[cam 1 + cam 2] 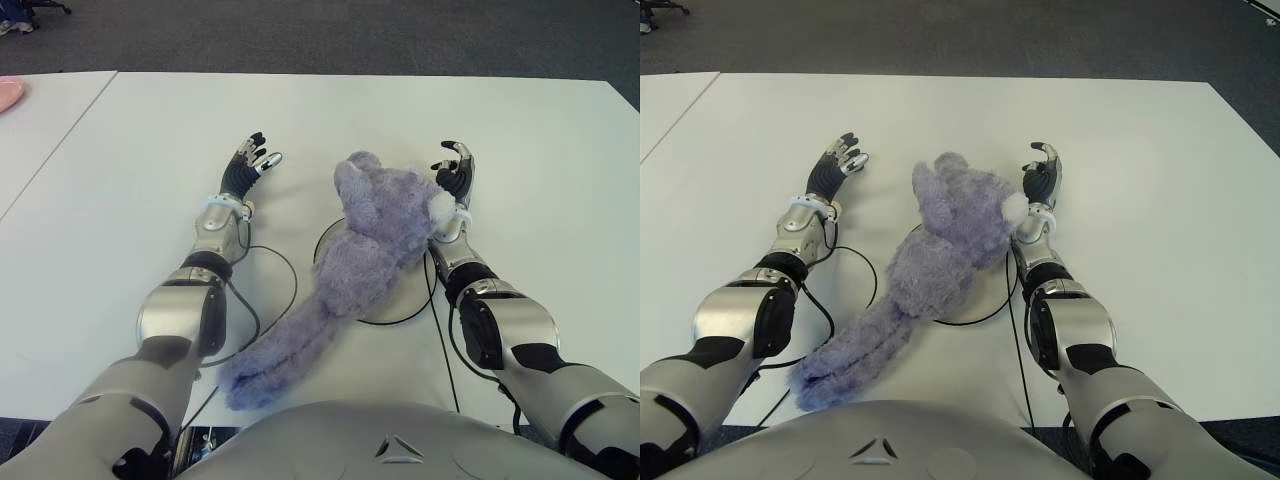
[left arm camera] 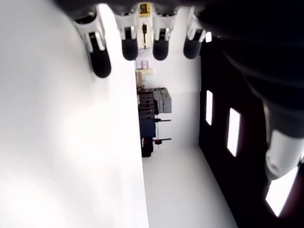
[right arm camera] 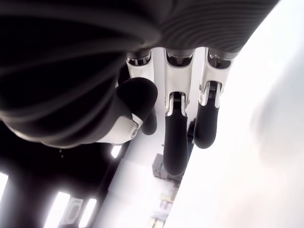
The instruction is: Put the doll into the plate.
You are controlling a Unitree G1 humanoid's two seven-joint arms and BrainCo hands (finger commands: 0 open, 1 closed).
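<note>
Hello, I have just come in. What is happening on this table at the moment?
A humanoid robot sits at a white table. A purple plush doll lies across a white plate, with its long tail hanging toward the table's near edge. Neither hand holds anything. The left hand shows to the left of the doll, apart from it, with its fingers spread. The right hand shows close beside the doll's head on the right, fingers relaxed.

Both head eyes look forward and down over the flat white table (image 1: pixel 560 160), sharing the fluffy purple plush doll (image 1: pixel 950 235). Each wrist camera sits close behind its own fingers, facing outward along them.
</note>
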